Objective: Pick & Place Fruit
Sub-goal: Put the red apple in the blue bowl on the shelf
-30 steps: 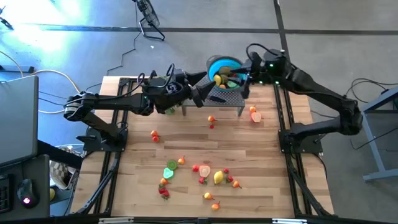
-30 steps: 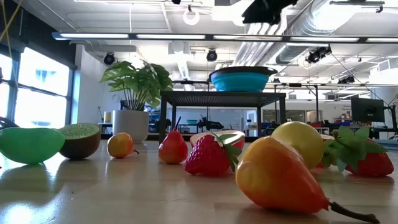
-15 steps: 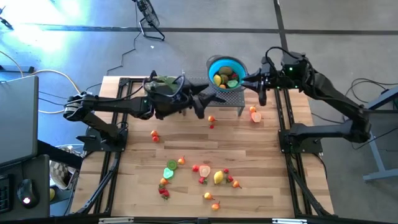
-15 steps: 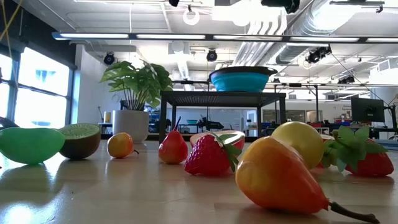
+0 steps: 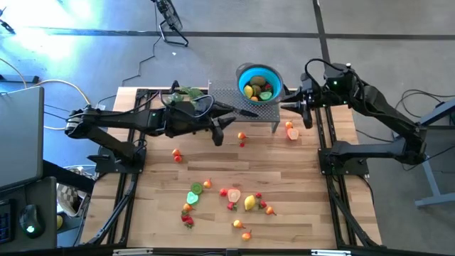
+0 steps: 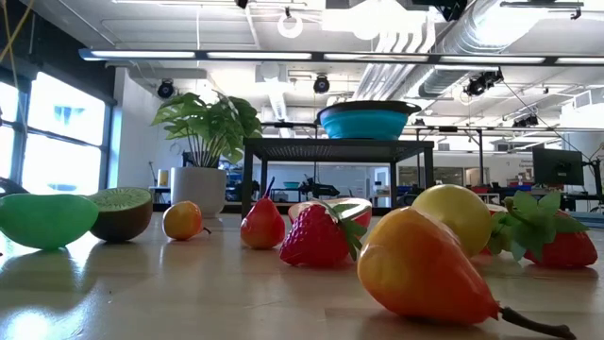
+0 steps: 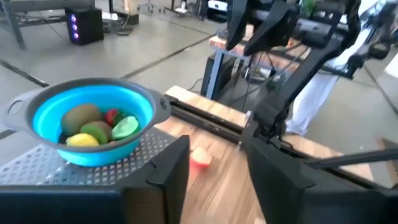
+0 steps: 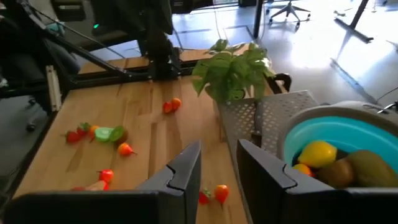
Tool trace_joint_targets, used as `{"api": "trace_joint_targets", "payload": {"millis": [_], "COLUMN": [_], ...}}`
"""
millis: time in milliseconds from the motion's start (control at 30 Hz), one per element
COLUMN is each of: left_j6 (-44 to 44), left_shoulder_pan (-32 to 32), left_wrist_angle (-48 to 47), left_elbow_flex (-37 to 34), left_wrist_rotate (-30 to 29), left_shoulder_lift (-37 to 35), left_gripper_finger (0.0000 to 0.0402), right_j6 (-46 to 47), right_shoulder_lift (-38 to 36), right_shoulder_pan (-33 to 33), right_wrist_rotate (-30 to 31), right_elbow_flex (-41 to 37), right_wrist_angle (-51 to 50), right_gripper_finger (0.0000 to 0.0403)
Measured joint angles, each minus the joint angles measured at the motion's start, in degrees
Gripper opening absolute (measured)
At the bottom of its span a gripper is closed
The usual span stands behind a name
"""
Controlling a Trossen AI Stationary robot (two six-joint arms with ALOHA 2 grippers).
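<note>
Both arms hang empty beside a blue bowl (image 5: 258, 84) that sits on a perforated metal stand (image 5: 249, 112) at the table's far edge and already holds a lemon, a kiwi, a lime and something red. The left gripper (image 5: 219, 122) is just in front of the stand, its fingers (image 7: 166, 171) parted with nothing between them. The right gripper (image 5: 304, 108) hovers beside the stand's other end, fingers (image 8: 180, 168) narrowly apart and also empty.

By the look of it, this is the gap between a drop and the next pick. Most of the fruit (image 5: 234, 199) lies loose on the wooden table (image 5: 156, 192) — a main cluster near the front edge, well apart from both grippers, with strays closer in. A small orange-red piece (image 5: 242, 136) lies near the left gripper and a peach-coloured half (image 5: 292, 133) near the right; either seems the shortest reach.

The next move calls for lowering over a single small piece with jaws wide enough to straddle it.

A leafy potted plant (image 5: 186, 94) stands by the left arm's wrist, and a black-handled knife (image 8: 256, 127) lies on the stand beside the bowl. The stand's legs and the plant leave the route back to the bowl open.
</note>
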Motion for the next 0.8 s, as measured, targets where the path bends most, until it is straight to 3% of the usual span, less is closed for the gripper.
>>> {"api": "trace_joint_targets", "payload": {"millis": [267, 433, 667, 800], "left_j6": [1.87, 3.09, 1.67, 1.66], "left_shoulder_pan": [0.01, -0.02, -0.01, -0.02], "left_wrist_angle": [0.58, 5.9, 13.82, 15.82], "left_elbow_flex": [-0.18, -5.55, -15.82, -18.89], "left_wrist_rotate": [-3.24, -3.19, -2.94, -2.56], "left_shoulder_lift": [-0.6, -2.63, -9.29, -12.0], "left_gripper_finger": [0.0063, 0.0009, 0.0012, 0.0008], "right_j6": [0.22, 0.6, 0.68, 0.94], "right_shoulder_lift": [-0.02, -0.02, -0.15, -0.15], "right_shoulder_pan": [2.09, 3.51, 3.94, 3.94], "right_wrist_rotate": [-0.91, -0.91, -0.33, 3.08], "right_elbow_flex": [-0.01, 0.0, 0.0, 0.0], "right_wrist_angle": [-3.23, -5.3, -8.41, -12.31], "right_gripper_finger": [0.0095, 0.0095, 0.0095, 0.0095]}}
